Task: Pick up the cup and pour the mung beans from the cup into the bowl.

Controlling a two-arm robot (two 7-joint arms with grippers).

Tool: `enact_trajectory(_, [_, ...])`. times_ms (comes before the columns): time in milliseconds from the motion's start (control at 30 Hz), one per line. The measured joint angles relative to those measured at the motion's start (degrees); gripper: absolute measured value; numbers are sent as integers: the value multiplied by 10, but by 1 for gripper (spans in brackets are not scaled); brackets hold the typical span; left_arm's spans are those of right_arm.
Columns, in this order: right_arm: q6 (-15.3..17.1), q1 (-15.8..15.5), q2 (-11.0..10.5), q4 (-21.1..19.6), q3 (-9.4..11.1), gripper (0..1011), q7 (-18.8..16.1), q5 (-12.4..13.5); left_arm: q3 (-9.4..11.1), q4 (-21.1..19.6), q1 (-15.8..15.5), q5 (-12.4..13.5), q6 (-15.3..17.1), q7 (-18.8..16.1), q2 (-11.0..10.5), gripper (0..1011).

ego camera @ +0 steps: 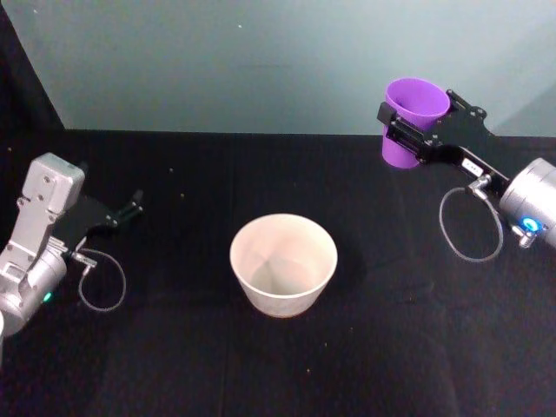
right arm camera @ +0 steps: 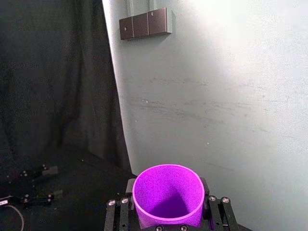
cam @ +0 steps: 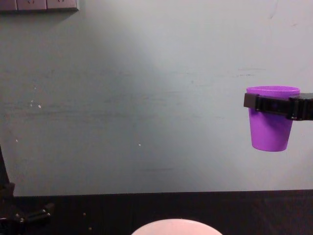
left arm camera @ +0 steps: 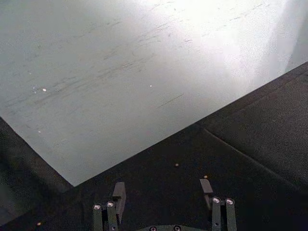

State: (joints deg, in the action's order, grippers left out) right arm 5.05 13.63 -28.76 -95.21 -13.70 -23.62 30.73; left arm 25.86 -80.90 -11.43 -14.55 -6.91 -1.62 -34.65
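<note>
Head view puts the right gripper (ego camera: 418,111) in the upper right of the frame. Its black fingers are closed on either side of the cup (ego camera: 401,149), clamping it just under the rim. The cup stands upright, mouth up, lifted clear of the black cloth (ego camera: 174,365). In the chest view it hangs at the right edge, in front of the pale wall (cam: 146,98) and well above table level.

The bowl (ego camera: 283,265) sits upright on the cloth at the centre of the head view, lower than the cup and to its left, well apart from it. Its inside shows pale and smooth. The chest view catches the bowl's rim at the middle of the bottom edge.

The right wrist view looks down into the cup, with the fingers pressed against its wall on both sides. The inner walls are plain purple and the bottom is in shadow, so what lies there is hard to make out.

The left gripper (ego camera: 128,210) is at the middle left of the head view, low over the cloth and well apart from the bowl. In the left wrist view its two fingers (left arm camera: 119,195) stand wide apart with nothing between them, and a few tiny specks (left arm camera: 176,165) lie on the cloth beyond.
</note>
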Motion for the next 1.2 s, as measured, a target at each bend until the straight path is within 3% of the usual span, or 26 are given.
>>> enact_trajectory(1200, [0,0,0,0,0,751,0,0,0,0,0,0,0,0,0,1000])
